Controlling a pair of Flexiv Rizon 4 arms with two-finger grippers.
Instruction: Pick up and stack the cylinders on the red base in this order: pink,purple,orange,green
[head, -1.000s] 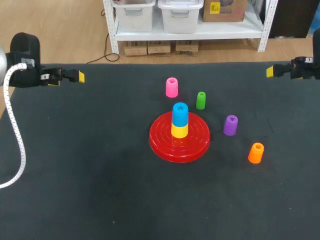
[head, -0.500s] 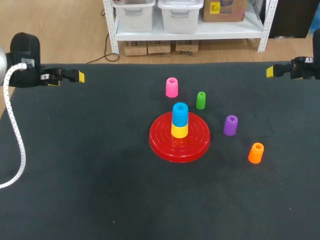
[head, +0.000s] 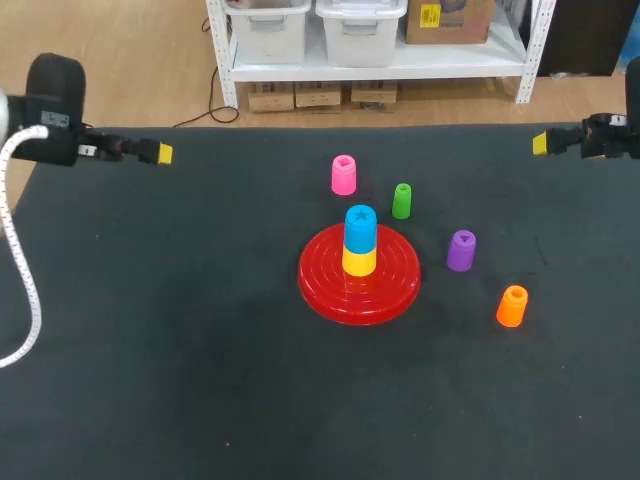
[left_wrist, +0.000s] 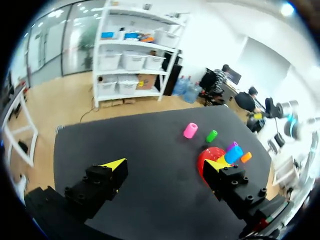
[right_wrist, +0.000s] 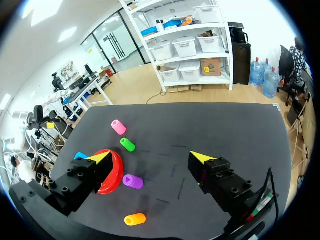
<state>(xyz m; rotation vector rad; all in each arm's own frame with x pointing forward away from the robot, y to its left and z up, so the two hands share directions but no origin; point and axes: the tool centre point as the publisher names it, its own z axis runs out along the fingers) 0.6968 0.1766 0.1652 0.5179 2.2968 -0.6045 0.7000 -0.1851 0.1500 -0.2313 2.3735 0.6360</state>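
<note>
A blue cylinder (head: 360, 220) is stacked on a yellow cylinder (head: 359, 261) on the red base (head: 325, 285). The pink cylinder (head: 343, 175), green cylinder (head: 401, 201), purple cylinder (head: 461, 250) and orange cylinder (head: 511, 306) are stood on the table (head: 150, 350) near it. The left gripper (left_wrist: 165, 164) and right gripper (right_wrist: 150, 157) are seen with jaws spread wide, nothing held.

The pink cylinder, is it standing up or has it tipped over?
Upright. The pink cylinder stands on its end on the table, its recessed top facing up, apart from the red base.
</note>
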